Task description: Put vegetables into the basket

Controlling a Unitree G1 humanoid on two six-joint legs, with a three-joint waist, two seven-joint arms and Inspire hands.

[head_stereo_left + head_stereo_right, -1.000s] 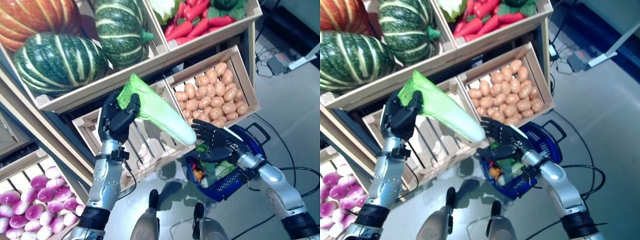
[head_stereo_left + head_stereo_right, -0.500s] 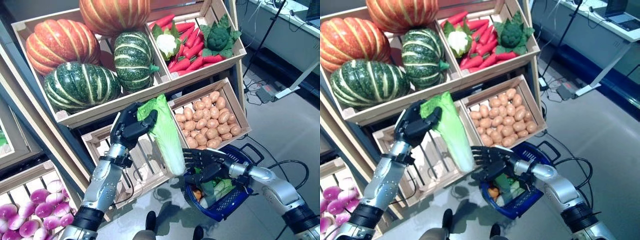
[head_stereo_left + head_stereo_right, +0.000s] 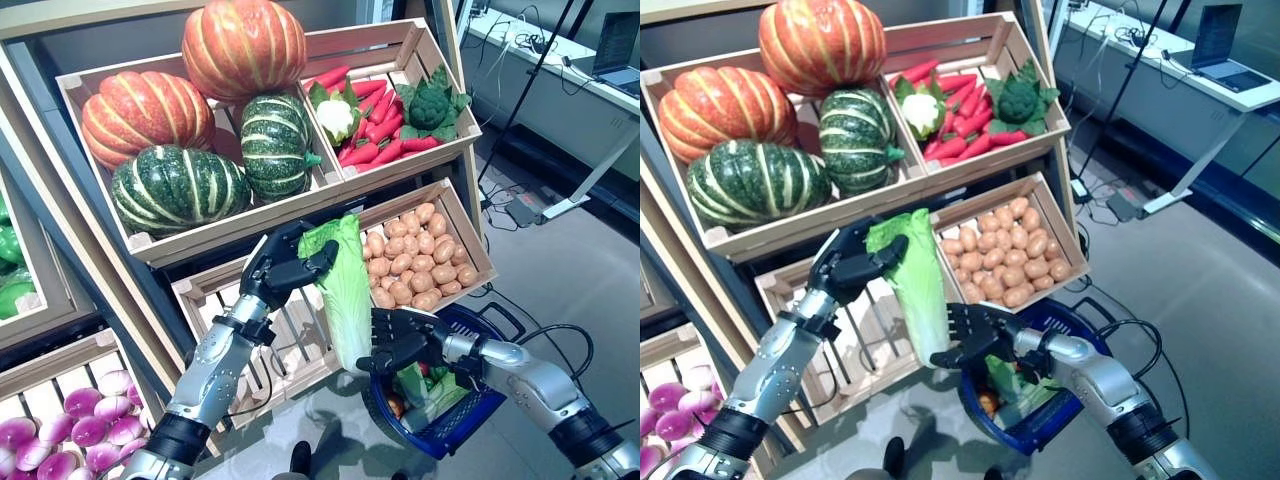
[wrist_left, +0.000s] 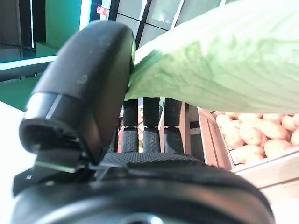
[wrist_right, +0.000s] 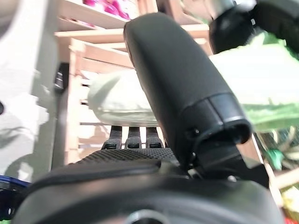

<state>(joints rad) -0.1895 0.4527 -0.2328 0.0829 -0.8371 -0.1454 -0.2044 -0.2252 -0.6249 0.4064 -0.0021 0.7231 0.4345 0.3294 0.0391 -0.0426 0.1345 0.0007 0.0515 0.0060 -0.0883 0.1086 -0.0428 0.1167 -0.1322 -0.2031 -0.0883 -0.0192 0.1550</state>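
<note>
A long pale-green napa cabbage [image 3: 345, 290] hangs nearly upright in front of the shelves. My left hand [image 3: 283, 268] is shut on its leafy upper end. In the left wrist view the thumb [image 4: 88, 79] presses on the leaf [image 4: 224, 60]. My right hand [image 3: 400, 340] is open with fingers spread, right beside the cabbage's white lower end [image 5: 117, 100]; I cannot tell if it touches. The blue basket [image 3: 465, 425] sits low behind the right hand, with green leaves and something orange in it.
Tilted wooden crates hold striped pumpkins [image 3: 180, 185], red vegetables with broccoli and cauliflower [image 3: 375, 130], and potatoes [image 3: 420, 260]. An empty slatted crate [image 3: 215, 300] lies behind my left arm. Purple bulbs [image 3: 60, 440] sit lower left. A desk with a laptop [image 3: 610, 50] stands far right.
The camera has tilted up. My left hand swung the cabbage from slanted to nearly upright, and my right hand came closer to its lower end.
</note>
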